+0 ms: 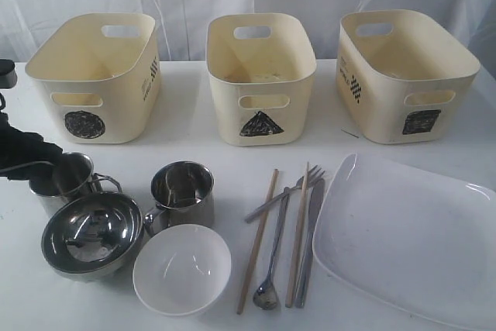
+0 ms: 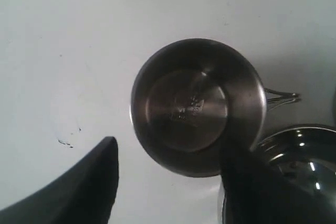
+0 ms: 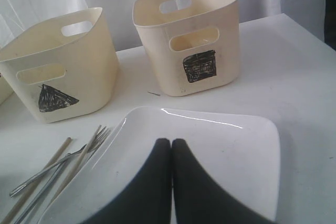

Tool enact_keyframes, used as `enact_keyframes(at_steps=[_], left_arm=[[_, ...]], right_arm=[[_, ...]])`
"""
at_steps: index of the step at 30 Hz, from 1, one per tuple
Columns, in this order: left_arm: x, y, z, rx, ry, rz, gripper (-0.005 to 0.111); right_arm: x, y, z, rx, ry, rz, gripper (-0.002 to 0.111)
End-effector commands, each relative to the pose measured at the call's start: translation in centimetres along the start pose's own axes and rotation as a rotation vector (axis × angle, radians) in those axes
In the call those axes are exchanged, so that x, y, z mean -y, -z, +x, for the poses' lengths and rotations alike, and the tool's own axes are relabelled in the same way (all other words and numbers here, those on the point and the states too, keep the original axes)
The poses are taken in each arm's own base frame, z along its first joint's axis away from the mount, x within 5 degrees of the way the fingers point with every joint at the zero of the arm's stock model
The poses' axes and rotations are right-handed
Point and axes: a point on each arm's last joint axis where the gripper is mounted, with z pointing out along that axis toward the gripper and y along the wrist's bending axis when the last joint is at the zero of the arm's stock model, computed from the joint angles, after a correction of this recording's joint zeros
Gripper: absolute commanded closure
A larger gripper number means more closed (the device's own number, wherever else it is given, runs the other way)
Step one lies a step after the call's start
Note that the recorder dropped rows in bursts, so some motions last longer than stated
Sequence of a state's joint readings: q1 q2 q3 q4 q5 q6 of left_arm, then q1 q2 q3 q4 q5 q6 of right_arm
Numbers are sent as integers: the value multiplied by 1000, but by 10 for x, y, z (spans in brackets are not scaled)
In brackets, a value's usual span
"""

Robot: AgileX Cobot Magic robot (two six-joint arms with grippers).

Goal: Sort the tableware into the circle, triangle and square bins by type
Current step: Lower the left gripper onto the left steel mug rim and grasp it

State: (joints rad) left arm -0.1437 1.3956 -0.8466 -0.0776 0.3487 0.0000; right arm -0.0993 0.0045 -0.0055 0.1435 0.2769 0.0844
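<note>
My left gripper (image 1: 35, 162) (image 2: 170, 148) is open above a steel mug (image 1: 70, 177) (image 2: 197, 106) at the left. One finger (image 2: 84, 192) is over bare table. The other finger (image 2: 257, 192) is between this mug and the steel bowl (image 1: 91, 232) (image 2: 302, 161). A second mug (image 1: 184, 191) and a white bowl (image 1: 182, 269) sit nearby. Chopsticks (image 1: 257, 239), spoon (image 1: 273, 269), fork (image 1: 291, 191) and knife (image 1: 310, 238) lie mid-table. My right gripper (image 3: 171, 142) is shut, empty, in front of the white square plate (image 1: 411, 242) (image 3: 231, 145). It is out of the exterior view.
Three cream bins stand along the back: circle (image 1: 97, 75), triangle (image 1: 261, 75) (image 3: 58, 66) and square (image 1: 407, 75) (image 3: 189, 40). A white curtain hangs behind them. The plate reaches almost to the table's front right edge.
</note>
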Motion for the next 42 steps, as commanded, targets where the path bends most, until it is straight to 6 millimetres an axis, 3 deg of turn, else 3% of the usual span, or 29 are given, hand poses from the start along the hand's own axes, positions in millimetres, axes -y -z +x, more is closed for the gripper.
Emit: enact_keyframes(at_steps=[1, 15, 38, 42], left_arm=[[-3, -8, -1, -5, -26, -21, 45], [-8, -40, -6, 23, -27, -37, 45], [-10, -68, -2, -12, -75, -42, 45], [-10, -68, -3, -4, -75, -44, 54]], right_arm=[[0, 0, 1, 7, 1, -2, 108], [0, 0, 1, 7, 1, -2, 108], [0, 0, 1, 7, 1, -2, 108], [0, 0, 1, 7, 1, -2, 108]])
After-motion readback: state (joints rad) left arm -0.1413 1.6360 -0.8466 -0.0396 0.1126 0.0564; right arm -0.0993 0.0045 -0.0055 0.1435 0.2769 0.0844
